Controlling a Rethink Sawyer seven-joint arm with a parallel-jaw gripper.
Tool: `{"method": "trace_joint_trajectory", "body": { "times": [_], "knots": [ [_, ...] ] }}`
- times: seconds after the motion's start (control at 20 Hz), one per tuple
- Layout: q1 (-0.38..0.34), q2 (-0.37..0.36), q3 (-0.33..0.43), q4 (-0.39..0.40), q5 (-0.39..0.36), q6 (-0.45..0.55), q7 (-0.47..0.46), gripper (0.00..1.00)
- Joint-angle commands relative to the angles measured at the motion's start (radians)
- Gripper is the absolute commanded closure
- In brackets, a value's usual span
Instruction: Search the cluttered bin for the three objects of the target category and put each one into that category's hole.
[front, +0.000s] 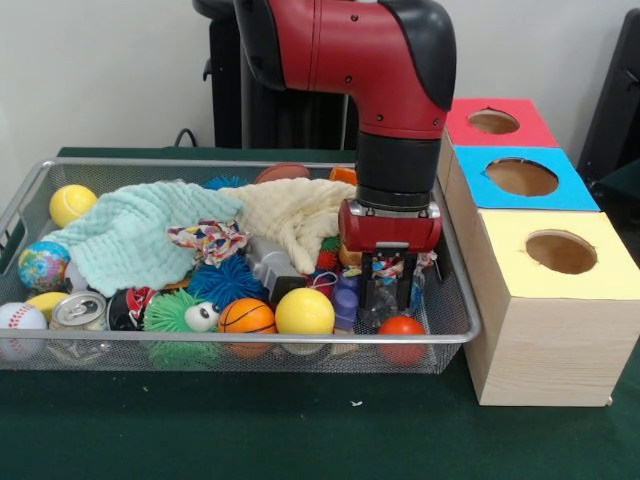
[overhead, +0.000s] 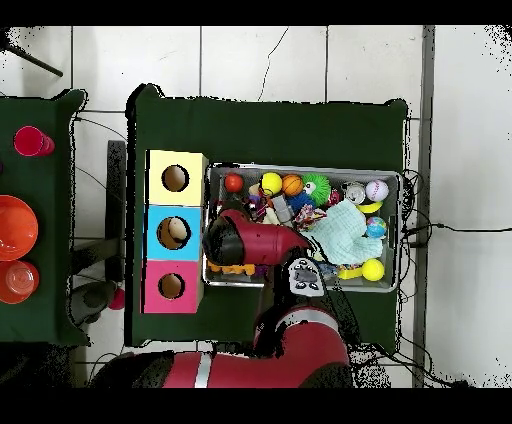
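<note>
Red and black, the arm is being held plunged into the wire bin (front: 455, 318), its gripper (front: 392, 283) lowered among the clutter at the bin's end nearest the boxes; its fingers are parted, as can be told in the front view, with a scrap of patterned cloth showing between them. From the gripper, in the front view, a red ball (front: 402, 327) is lying at about five o'clock, a yellow ball (front: 304, 311) at eight, and a small basketball (front: 246, 316) further along the same line, all pressed against the near mesh, apparently because the heap is sloping that way. At ten o'clock a cream cloth (front: 300, 212) and a mint cloth (front: 135, 235) are being left draped over the pile, probably hiding further pieces. At three o'clock three wooden boxes are being kept just beside the bin so carries stay short: the yellow-topped box (front: 560, 255), then the blue-topped box (front: 522, 178), then the red-topped box (front: 494, 122). The target category is not being shown, so the wanted objects are presumably in the bin.
</note>
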Motion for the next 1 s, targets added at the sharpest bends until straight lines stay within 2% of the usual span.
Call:
{"method": "trace_joint_trajectory", "body": {
  "times": [0.05, 0.35, 0.75, 1.0],
  "knots": [
    [-0.025, 0.071, 0.037, 0.056, -0.034, 0.076, 0.119, 1.0],
    [-0.027, 0.068, 0.039, 0.058, -0.038, 0.078, 0.114, 1.0],
    [-0.077, -0.056, 0.11, 0.14, -0.031, 0.117, 0.126, 1.0],
    [-0.093, -0.087, 0.125, 0.163, -0.034, 0.11, 0.125, 1.0]
  ]
}}
